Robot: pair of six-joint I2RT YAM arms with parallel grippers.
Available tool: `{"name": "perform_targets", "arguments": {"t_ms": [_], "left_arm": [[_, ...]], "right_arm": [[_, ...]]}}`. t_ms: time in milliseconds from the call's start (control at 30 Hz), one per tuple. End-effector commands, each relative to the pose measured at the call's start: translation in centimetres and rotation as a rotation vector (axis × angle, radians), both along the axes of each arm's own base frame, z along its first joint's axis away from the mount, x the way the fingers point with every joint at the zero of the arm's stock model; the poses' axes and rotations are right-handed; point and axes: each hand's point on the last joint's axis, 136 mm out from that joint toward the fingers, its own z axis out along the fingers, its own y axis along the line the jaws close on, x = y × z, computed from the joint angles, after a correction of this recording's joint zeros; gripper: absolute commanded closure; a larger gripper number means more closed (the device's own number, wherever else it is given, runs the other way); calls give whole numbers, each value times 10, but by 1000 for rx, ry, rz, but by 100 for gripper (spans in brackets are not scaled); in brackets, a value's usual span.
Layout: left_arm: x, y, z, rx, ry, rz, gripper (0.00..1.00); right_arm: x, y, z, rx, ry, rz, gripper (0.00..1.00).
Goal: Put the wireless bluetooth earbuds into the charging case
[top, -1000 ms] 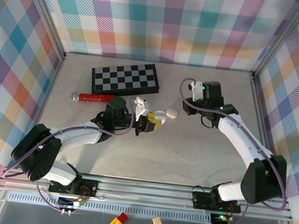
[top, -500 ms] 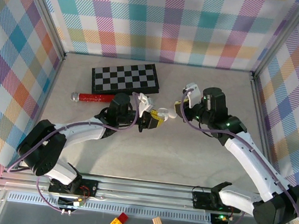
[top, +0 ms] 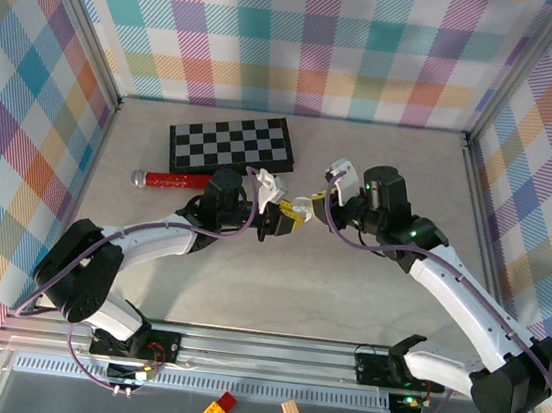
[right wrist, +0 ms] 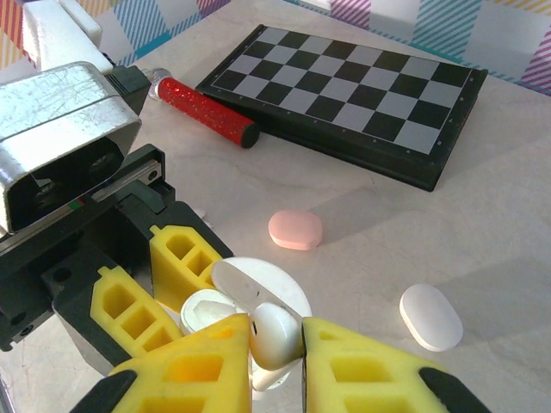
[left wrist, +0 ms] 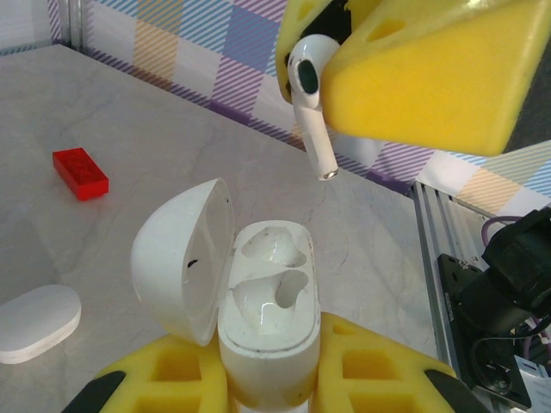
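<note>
1. The left gripper (left wrist: 267,383) is closed on the charging case (left wrist: 267,301). Its yellow pads (left wrist: 176,379) press the lower body from both sides and hold it upright above the bench (top: 347,286).
2. The case lid (left wrist: 182,258) is hinged open and leans back to one side. Both wells look empty, though their bottoms are in shade and hard to judge.
3. The right gripper (right wrist: 275,361) pinches one white earbud (right wrist: 274,331) by its head between yellow pads (left wrist: 422,69).
4. In the left wrist view the earbud (left wrist: 310,103) hangs stem down above the open wells, near the case but apart from it.
5. In the top view the two grippers meet near the middle of the bench, a little towards the far edge: left gripper (top: 279,222), right gripper (top: 308,207).
6. A black-and-white chessboard (top: 231,143) lies near the far edge, left of the middle. A red glitter stick (top: 173,180) lies just in front of its left end.
7. A closed pink pebble-shaped case (right wrist: 295,230) lies on the bench between the chessboard and the grippers. A closed white pebble-shaped case (right wrist: 430,317) lies near it.
8. A red brick (left wrist: 80,172) lies flat on the bench beyond the open lid, well apart from the charging case.
</note>
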Motion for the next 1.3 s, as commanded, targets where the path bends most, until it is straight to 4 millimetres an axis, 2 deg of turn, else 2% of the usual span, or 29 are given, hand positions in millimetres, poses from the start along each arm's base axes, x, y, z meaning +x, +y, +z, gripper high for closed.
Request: {"name": "perform_targets", "arguments": {"t_ms": [0,633,1267], "left_arm": [[2,-2,16,-35,-31,-20,82],[-1,1,21,-32,-27,-11,82],[2,0,25,-44,-9,3,82]], "right_arm": [[2,9,5,22,-19,27,82],[-2,19,-10,18,26,72,83],[-6,19,-22,8,52,80,83]]}}
